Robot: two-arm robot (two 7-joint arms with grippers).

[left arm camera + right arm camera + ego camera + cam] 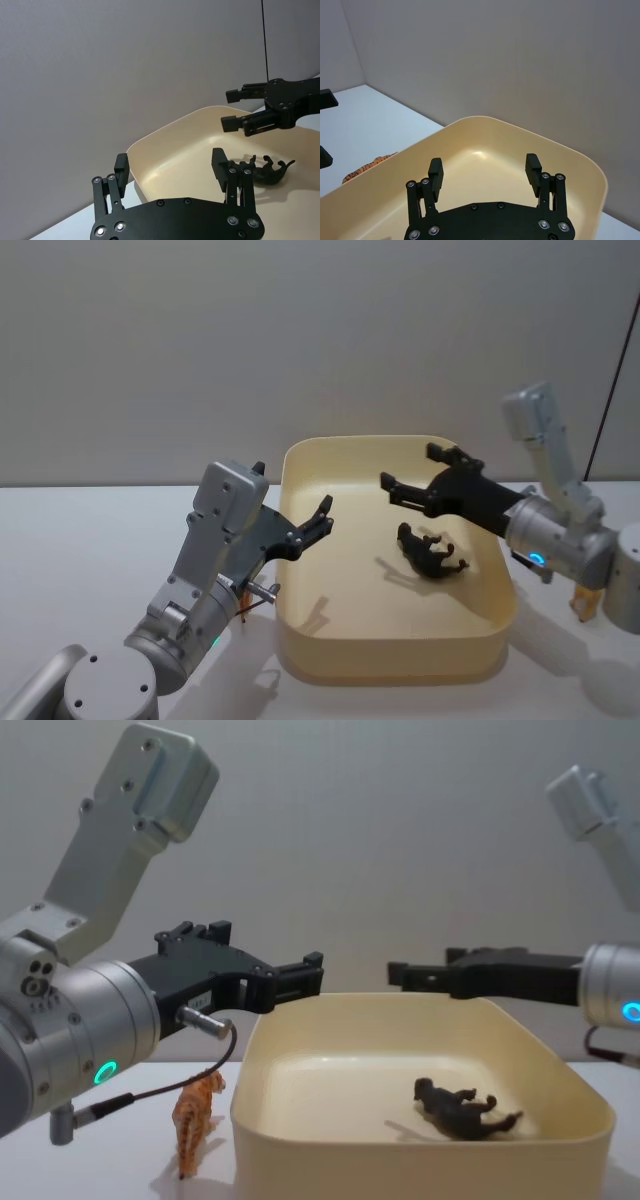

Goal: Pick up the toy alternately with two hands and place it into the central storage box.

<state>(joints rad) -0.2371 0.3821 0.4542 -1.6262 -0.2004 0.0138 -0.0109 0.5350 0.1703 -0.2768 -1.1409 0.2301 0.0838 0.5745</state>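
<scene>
Your black right hand hangs fingers-apart over the big cream plastic tub, with the dark brown toy animal lying inside, so that drop looks done. Your left hand is spread empty at the left rim, and the orange striped toy tiger just outside looks next.

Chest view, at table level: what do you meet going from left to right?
orange tiger toy, standing on the table → central storage box, left wall → dark animal toy, lying inside → the box's right wall
</scene>
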